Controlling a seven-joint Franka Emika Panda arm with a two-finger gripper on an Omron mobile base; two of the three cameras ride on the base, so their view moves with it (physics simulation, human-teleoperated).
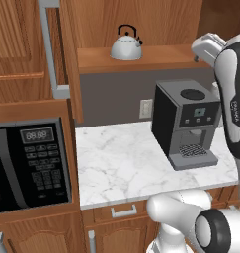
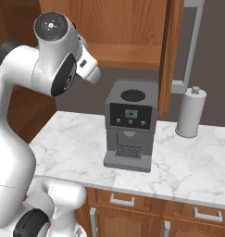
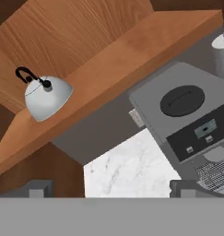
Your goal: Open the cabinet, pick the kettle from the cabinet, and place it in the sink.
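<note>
The cabinet's two doors are swung open: the left door (image 1: pixel 22 49) with its grey bar handle (image 1: pixel 51 49), and the right door (image 2: pixel 171 55) seen edge-on. The silver-white kettle (image 1: pixel 126 47) stands upright on the cabinet shelf (image 1: pixel 161 57), black handle up. In the hand view the kettle (image 3: pixel 46 97) is at upper left, well away from the tips. My gripper (image 3: pixel 111 189) is open with nothing between its fingertips (image 3: pixel 37 188). The hand (image 1: pixel 209 47) hovers right of the kettle at shelf height, apart from it. The sink is out of view.
A black coffee machine (image 1: pixel 188 123) stands on the white marble countertop (image 1: pixel 116 163) below the shelf. A microwave (image 1: pixel 30 163) is built in at left. A paper towel roll (image 2: pixel 190 113) stands right of the machine. Drawers (image 2: pixel 123 200) run under the counter.
</note>
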